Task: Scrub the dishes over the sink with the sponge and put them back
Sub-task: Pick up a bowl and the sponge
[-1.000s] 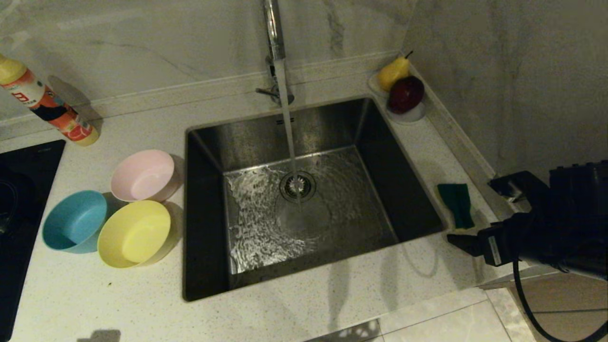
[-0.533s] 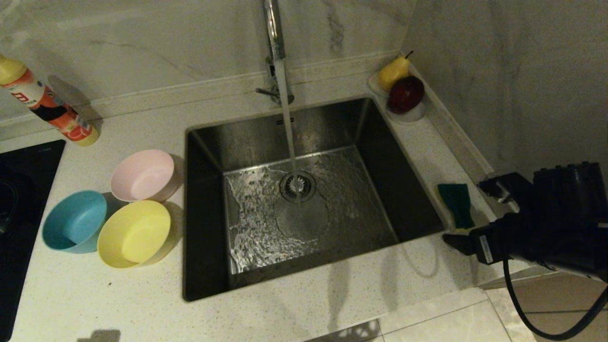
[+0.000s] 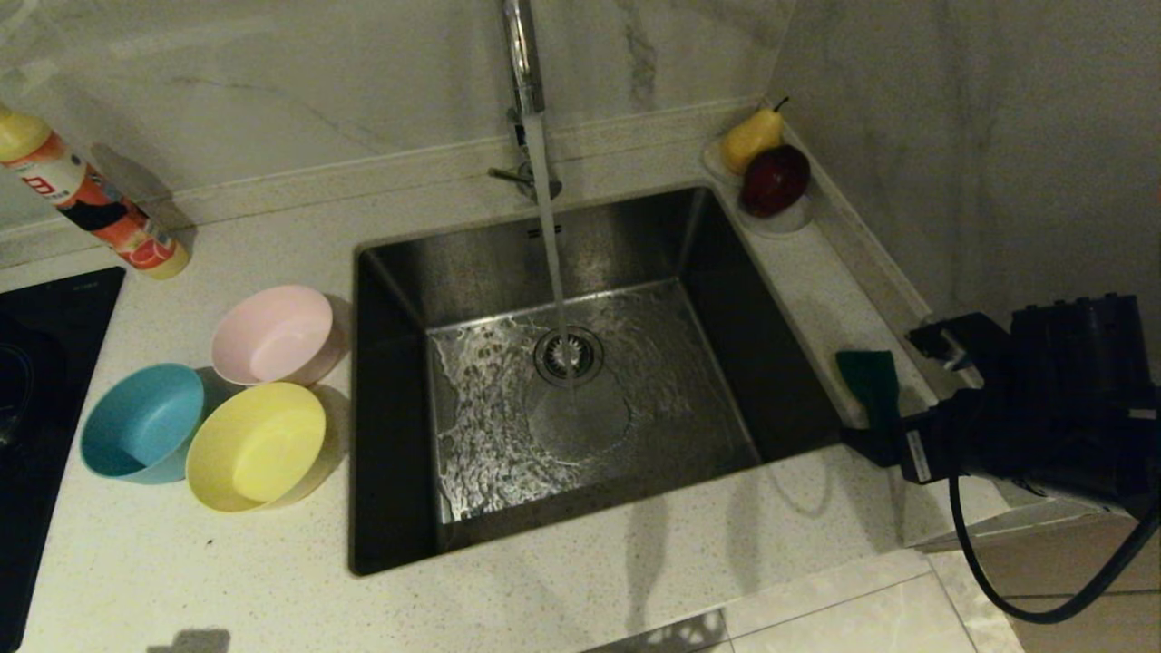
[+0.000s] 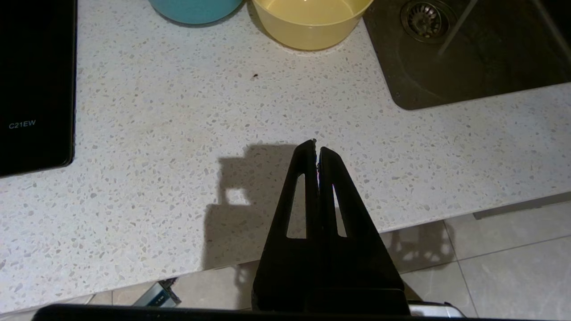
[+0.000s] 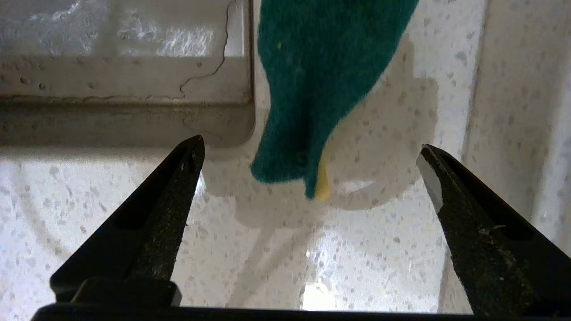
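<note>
Three bowls sit on the counter left of the sink (image 3: 580,240): pink (image 3: 277,334), blue (image 3: 142,422) and yellow (image 3: 257,443). Water runs from the tap (image 3: 521,54) onto the drain. The sponge (image 3: 869,381), green face up, lies on the counter strip right of the sink. My right gripper (image 3: 884,392) is open and low over that strip. In the right wrist view the sponge's (image 5: 321,80) near end lies between the wide-apart fingers of the gripper (image 5: 310,147), untouched. My left gripper (image 4: 316,147) is shut and empty above the counter's front edge, near the yellow bowl (image 4: 312,22).
A white dish with a pear and an apple (image 3: 771,177) stands in the back right corner. A detergent bottle (image 3: 91,204) stands at the back left. A black cooktop (image 3: 36,408) fills the left edge. The side wall (image 3: 952,136) rises close behind the sponge.
My right arm has slid left and forward along the counter, so its open fingers now flank the sponge's near end. The left arm, bowls and sponge have not moved.
</note>
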